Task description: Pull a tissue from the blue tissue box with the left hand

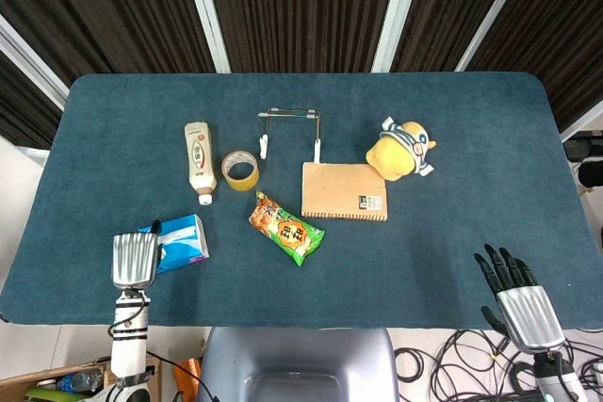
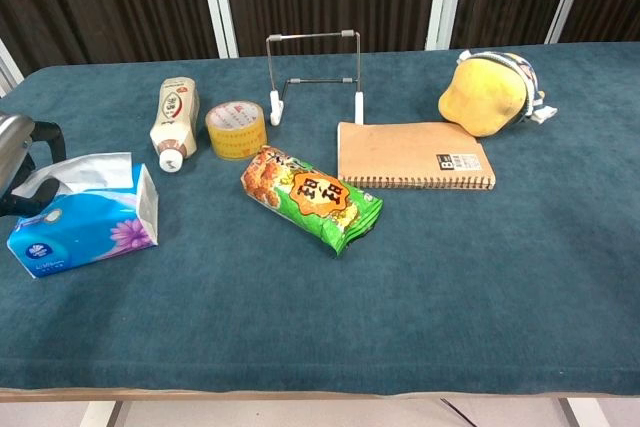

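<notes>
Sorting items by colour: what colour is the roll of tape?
The tape roll is yellowish, almost amber; the chest view shows it best.

The robot's left hand (image 1: 135, 259) sits at the lower left of the head view, its silver back facing the camera on a slim upright forearm, dark fingers pointing away toward the upper frame. In the chest view the same hand (image 2: 18, 162) shows only at the far left edge, fingers curled downward. Whether it grips anything cannot be told. The right hand (image 1: 516, 294) is at the lower right, fingers spread apart, holding nothing.
</notes>
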`<action>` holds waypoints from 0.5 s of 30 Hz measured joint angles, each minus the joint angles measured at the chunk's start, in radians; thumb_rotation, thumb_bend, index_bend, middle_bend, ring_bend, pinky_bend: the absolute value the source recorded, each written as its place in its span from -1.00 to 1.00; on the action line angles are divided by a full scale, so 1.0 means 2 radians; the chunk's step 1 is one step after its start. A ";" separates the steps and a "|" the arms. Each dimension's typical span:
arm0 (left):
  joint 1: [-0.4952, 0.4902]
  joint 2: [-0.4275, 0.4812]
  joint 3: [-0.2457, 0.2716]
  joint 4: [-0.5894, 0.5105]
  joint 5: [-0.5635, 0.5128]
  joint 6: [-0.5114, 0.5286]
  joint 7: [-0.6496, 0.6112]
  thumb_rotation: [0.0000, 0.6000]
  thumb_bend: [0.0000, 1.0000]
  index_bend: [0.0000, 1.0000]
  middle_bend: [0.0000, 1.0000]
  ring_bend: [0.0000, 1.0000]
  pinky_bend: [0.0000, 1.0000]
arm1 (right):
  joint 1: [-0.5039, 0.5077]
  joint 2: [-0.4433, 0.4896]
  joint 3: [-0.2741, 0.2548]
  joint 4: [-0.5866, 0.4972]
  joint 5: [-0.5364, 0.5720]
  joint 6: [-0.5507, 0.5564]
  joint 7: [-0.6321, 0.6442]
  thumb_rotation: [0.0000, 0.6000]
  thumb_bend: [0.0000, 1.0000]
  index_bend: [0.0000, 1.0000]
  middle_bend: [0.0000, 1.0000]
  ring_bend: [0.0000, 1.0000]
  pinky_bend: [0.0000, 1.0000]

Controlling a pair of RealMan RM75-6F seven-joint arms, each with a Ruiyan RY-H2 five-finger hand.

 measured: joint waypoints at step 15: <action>-0.005 0.010 0.009 -0.005 0.028 0.012 -0.030 1.00 0.17 0.30 1.00 1.00 1.00 | -0.001 0.004 0.004 -0.007 0.006 -0.012 -0.007 1.00 -0.58 -1.00 -1.00 -1.00 -0.62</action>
